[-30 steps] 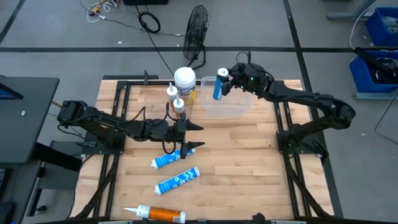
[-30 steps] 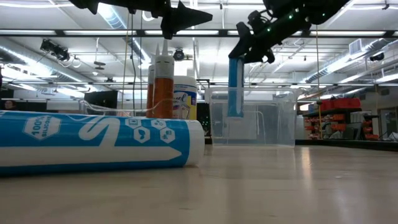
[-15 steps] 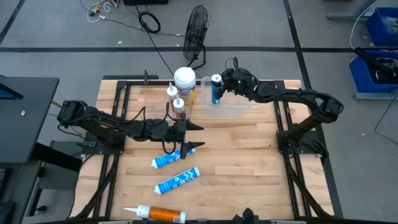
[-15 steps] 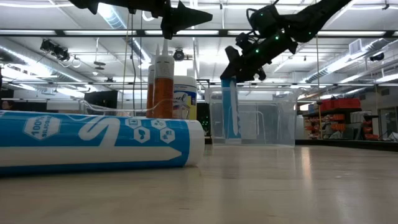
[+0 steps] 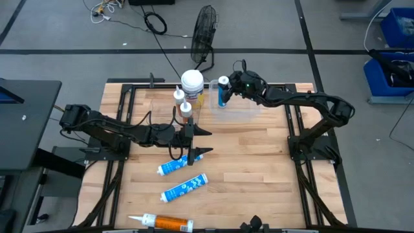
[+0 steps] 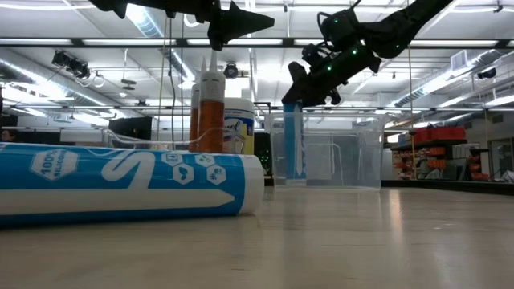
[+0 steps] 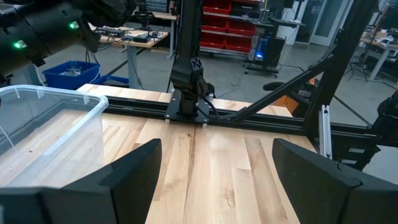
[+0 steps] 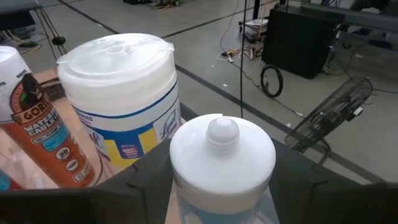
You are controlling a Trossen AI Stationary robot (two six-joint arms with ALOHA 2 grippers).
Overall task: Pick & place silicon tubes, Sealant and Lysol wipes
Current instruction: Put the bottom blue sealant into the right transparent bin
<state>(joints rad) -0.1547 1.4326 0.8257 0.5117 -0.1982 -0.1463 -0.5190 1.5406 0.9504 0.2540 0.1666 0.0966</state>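
My right gripper (image 5: 226,88) is shut on a blue tube with a white cap (image 6: 293,140), which stands upright in the left end of the clear bin (image 5: 240,111). The Lysol wipes canister (image 5: 192,83), with its white lid and yellow-and-blue label, stands on its base just left of the bin. Two orange tubes (image 5: 182,102) stand upright beside it. My left gripper (image 5: 204,142) is open and empty above the table's middle. Two blue tubes (image 5: 179,177) lie on their sides near it. An orange tube (image 5: 165,223) lies at the near edge. My right gripper pinches the blue tube's upper end (image 8: 184,200), just under the white cap (image 8: 222,152), between its two fingers (image 8: 146,177). The fingers come from the table's right, slanting down. The tube stands upright, its lower end (image 6: 293,178) down at the bin's floor.
The wipes canister (image 8: 121,93) and an orange tube (image 8: 37,124) stand close to the held tube, beyond the bin's left wall. The rest of the bin (image 7: 50,124) holds nothing else. A black frame (image 5: 297,139) borders the table's sides, and bare wood lies at the near right.
My right gripper has gone down and a little toward the table's left with the blue tube. The tube stayed upright and sank into the bin's left end until its lower end reached the floor. It has kept still for the last half second.
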